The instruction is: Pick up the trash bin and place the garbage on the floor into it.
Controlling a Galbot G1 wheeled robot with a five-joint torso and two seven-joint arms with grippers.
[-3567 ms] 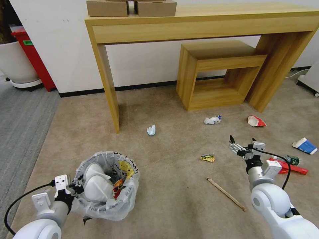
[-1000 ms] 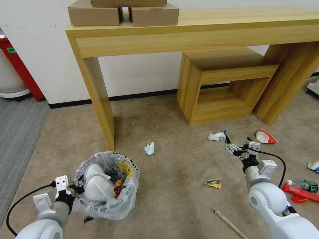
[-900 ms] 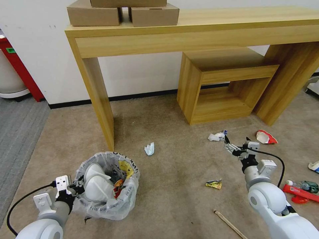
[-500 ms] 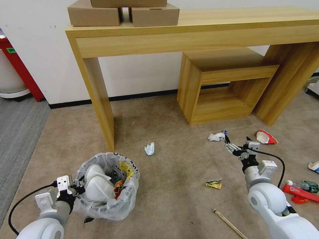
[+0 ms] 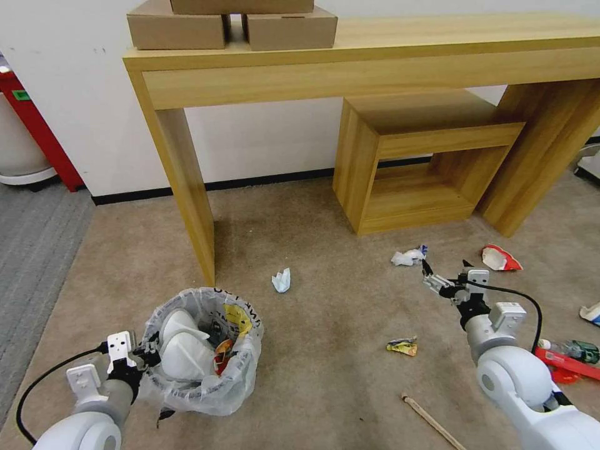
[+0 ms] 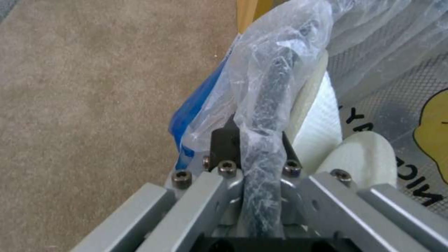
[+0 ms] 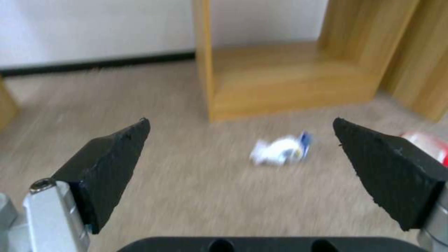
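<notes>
Lowered slightly, left gripper pinches trash bin rim; right gripper hovers spread.

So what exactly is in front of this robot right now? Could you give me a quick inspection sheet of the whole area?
Surface: beige carpet floor, littered.
Job's things: trash bin with plastic liner, holding white slippers and wrappers, at the robot's left.
Clutter: crumpled paper, white-blue wrapper, yellow wrapper, red-white cup, wooden stick, red packet and bottle at the right.
Grippers: left gripper shut on the bin's rim; right gripper open above the carpet, pointing toward the white-blue wrapper.
Cables: a black cable loops from each wrist.
Surroundings: wooden console table bearing cardboard boxes, smaller wooden table beneath, white wall.
</notes>
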